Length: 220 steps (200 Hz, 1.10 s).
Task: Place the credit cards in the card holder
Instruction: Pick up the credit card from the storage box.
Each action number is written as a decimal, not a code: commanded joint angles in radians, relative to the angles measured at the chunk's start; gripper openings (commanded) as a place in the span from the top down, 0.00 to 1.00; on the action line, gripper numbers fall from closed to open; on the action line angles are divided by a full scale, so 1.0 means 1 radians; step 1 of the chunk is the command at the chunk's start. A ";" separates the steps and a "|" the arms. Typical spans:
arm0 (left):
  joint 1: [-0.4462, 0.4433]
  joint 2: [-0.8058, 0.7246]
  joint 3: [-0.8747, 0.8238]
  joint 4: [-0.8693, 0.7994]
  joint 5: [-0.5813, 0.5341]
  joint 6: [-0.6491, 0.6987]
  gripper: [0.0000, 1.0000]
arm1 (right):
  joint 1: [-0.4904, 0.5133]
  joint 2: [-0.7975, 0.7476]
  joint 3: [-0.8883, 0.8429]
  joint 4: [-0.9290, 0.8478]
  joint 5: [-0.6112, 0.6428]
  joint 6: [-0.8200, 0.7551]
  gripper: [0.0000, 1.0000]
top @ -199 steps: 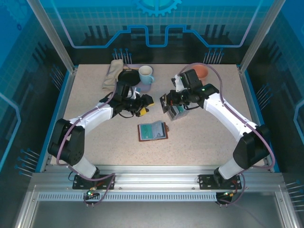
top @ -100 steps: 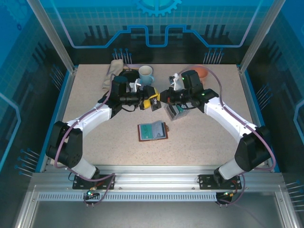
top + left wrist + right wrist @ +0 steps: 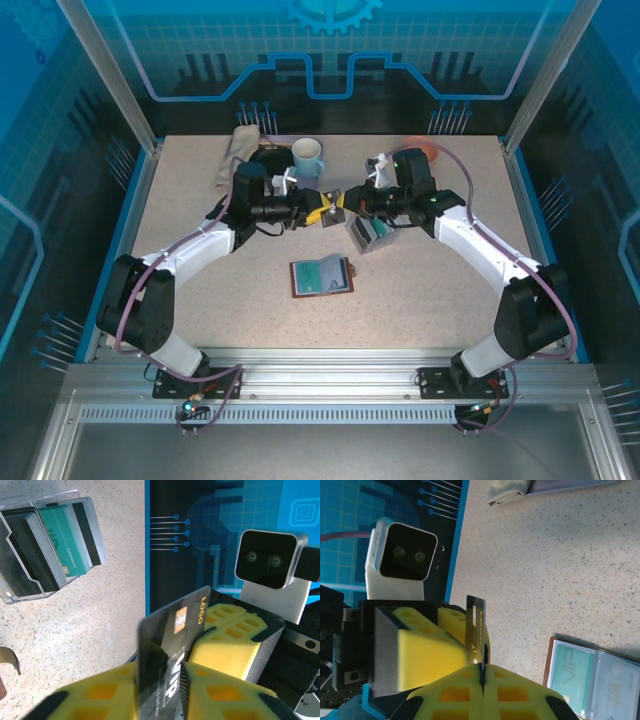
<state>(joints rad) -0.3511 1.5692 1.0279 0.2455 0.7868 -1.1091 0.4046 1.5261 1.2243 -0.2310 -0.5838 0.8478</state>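
The right gripper [image 3: 482,674] is pinching a dark card [image 3: 172,630] tight, with its jaws pressed together on the card's two flat faces. The left gripper [image 3: 160,690] is meeting it nose to nose above the table [image 3: 420,290]. The left jaws are sitting close on both sides of the same card, but I cannot tell if they are squeezing it yet. So the card is hanging in the air between the two sets of jaws.

The open card holder [image 3: 322,275] is lying flat on the table below the jaws, toward the arm bases and well apart from them. A clear tray [image 3: 368,235] with other cards [image 3: 65,540] is standing near the right jaws, lower down.

The dark card looks light, thin and stiff, and its shiny faces are likely slippery. I think it is best held by the flat faces near one short end, leaving the other end free for sliding into a slot.
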 commanded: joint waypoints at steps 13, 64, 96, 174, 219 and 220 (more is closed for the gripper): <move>0.001 -0.034 0.008 0.089 0.058 -0.014 0.86 | -0.011 0.016 -0.005 0.013 -0.040 0.008 0.93; 0.001 -0.036 0.000 0.107 0.072 -0.029 0.95 | -0.015 0.030 0.009 0.010 -0.102 -0.022 0.79; 0.001 -0.034 -0.002 0.126 0.089 -0.042 0.92 | -0.016 0.048 0.022 0.013 -0.138 -0.029 0.81; 0.003 -0.042 -0.017 0.272 0.132 -0.133 0.86 | -0.056 0.036 -0.035 -0.009 -0.090 -0.026 0.94; 0.008 -0.056 -0.029 0.257 0.131 -0.128 0.85 | -0.068 0.024 -0.058 0.001 -0.071 -0.010 0.95; 0.008 -0.056 -0.029 0.255 0.131 -0.127 0.85 | -0.068 0.023 -0.058 0.003 -0.071 -0.010 0.95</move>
<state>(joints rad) -0.3424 1.5623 0.9974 0.3946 0.8467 -1.2289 0.3614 1.5463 1.2083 -0.1810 -0.7143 0.8318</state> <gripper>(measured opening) 0.148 0.059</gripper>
